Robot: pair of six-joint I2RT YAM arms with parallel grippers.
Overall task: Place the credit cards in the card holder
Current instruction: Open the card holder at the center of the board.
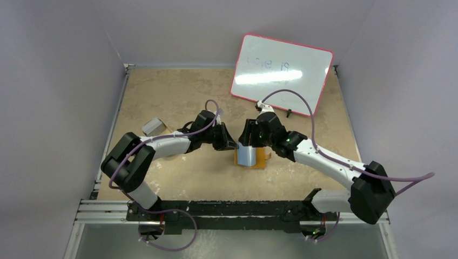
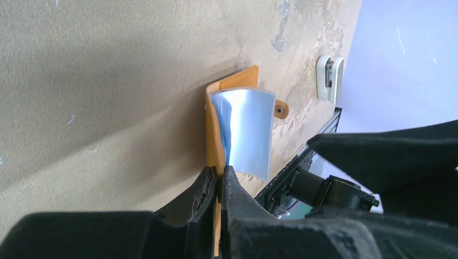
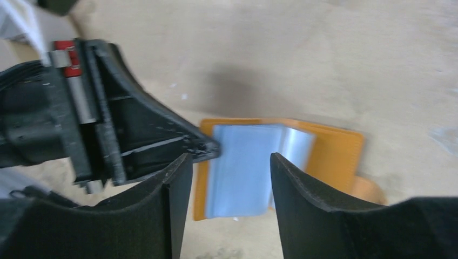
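The card holder, an orange-brown wallet, is held open above the table between the two arms. Pale blue plastic sleeves lie on its inner side, one curling upward. My left gripper is shut on the wallet's left cover edge; in the left wrist view the jaws pinch the orange cover with the blue sleeves just beyond and the snap tab at the far side. My right gripper is open and empty just above the sleeves, its fingers straddling them over the wallet.
A pink-rimmed whiteboard leans at the back right. A grey block sits at the left behind the left arm. Walls close in the table on three sides. The black rail runs along the near edge.
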